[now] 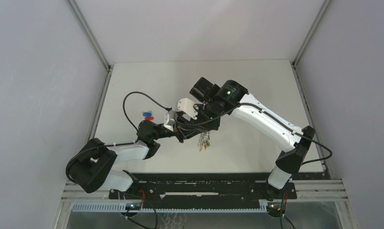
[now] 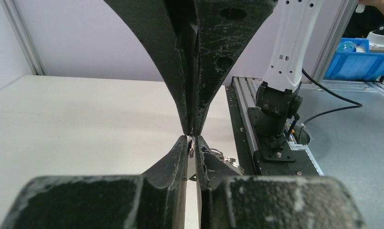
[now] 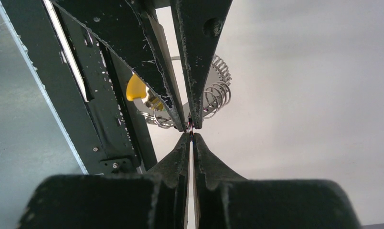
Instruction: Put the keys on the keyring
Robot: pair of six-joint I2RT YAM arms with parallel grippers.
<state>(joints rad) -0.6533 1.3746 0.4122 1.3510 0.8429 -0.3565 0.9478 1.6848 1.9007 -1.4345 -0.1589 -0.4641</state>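
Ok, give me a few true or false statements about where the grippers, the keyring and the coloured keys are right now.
1. The left gripper and the right gripper meet tip to tip above the table. True.
2. The keyring lies flat on the table. False: it hangs in the air at the gripper tips.
3. The blue- and red-headed keys lie on the table, apart from both grippers. True.
4. The left gripper is wide open. False: its fingers are shut.

I am seeing no text, label, brand, number or sign that I can read on anything in my three views.
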